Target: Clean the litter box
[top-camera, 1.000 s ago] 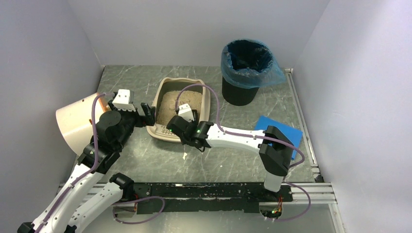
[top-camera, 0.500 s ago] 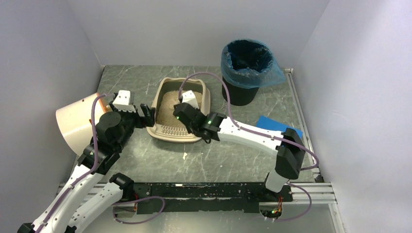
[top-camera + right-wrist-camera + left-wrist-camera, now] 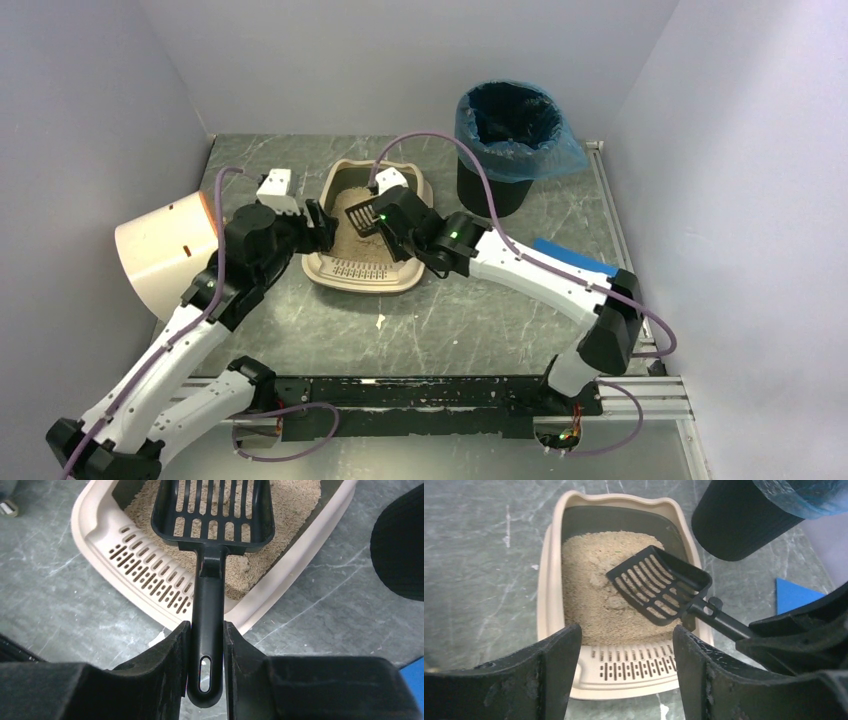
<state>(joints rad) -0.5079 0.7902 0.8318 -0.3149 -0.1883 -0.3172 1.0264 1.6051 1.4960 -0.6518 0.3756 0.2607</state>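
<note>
Tabletop of grey marbled finish, seen from above, with two robot arms reaching in from its near edge. The litter box, a shallow beige tray holding sandy tan litter, sits around the middle of the tabletop, toward the far edge, its slotted grate lip facing the near edge.

The right hand is clamped on the handle of a black slotted scoop. The right wrist view shows both fingers pressed against the handle, one on each side. The scoop's head is over the litter inside the box; whether it touches the litter cannot be told.

The left hand is well above the left rim of the litter box, fingers apart with nothing between them. In its wrist view the grate lip shows through the gap. Neither finger touches the rim.

A black round bin with a blue liner stands near the far right corner, just beside the box. A cream drum lies tilted at the left edge. A flat blue sheet lies by the right edge, partly hidden by the right arm. A small white fleck lies between the box and the near edge.
</note>
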